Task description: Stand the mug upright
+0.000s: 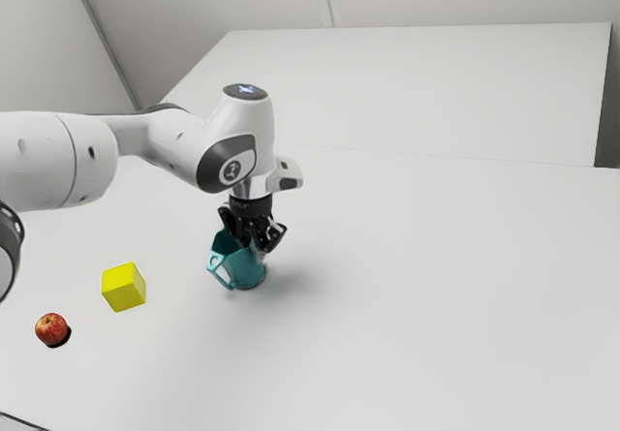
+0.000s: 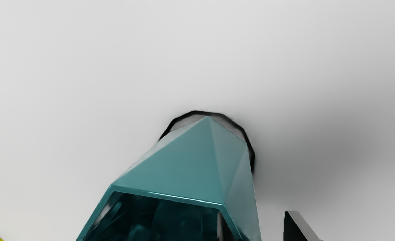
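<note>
Mug (image 1: 248, 267): located on the tabletop (image 1: 407, 344) directly below the arm, mouth upward and base down, so it reads as upright. A slight lean cannot be ruled out from either view. Handle (image 1: 219, 278) faces the exterior view's left.

Claw (image 1: 254, 244): spread, astride the mug's wall. One fingertip (image 2: 226, 231) is inside the mouth; the other (image 2: 298, 224) is outside, with a visible gap between it and the wall. No pinch on the mug is observed.

Hazards, in my judgement:

1. Sideways travel at this height. The inner finger would bear on the wall from within, dragging the mug or tipping it over its base edge.

2. A skewed or turning rise. The finger in the mouth could hook the rim and topple the mug.

3. Uneven closing. With the outer side standing off, the inner finger might push first and shift the mug before any pinch forms.

4. Further descent. Contact with the rim off-centre could tilt it.

The yellow cube (image 1: 123, 287) and apple (image 1: 51, 329) stand well apart from the mug; interference is unlikely.
</note>
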`<action>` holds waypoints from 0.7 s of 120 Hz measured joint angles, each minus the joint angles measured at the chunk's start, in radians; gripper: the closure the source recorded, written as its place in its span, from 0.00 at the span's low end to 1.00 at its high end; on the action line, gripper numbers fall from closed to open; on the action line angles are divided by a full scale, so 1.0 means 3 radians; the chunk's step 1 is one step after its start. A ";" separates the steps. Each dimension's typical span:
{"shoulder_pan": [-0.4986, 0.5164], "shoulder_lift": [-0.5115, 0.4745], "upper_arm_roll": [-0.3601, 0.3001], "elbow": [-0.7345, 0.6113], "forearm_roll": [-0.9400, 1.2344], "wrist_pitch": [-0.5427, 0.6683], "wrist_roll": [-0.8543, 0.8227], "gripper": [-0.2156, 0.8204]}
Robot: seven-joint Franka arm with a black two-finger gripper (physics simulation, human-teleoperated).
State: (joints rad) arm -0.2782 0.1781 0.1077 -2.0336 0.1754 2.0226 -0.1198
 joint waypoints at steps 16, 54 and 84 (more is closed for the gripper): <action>0.0001 -0.0193 -0.0001 0.0007 -0.0102 -0.0017 -0.0102 0.56; 0.0537 -0.0368 -0.0422 0.0704 -0.0448 -0.0293 0.0032 0.32; 0.0685 -0.0199 -0.0478 0.1478 -0.0528 -0.0812 0.0420 0.24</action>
State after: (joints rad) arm -0.0726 0.1183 -0.0357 -1.5902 0.0169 1.7791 0.0062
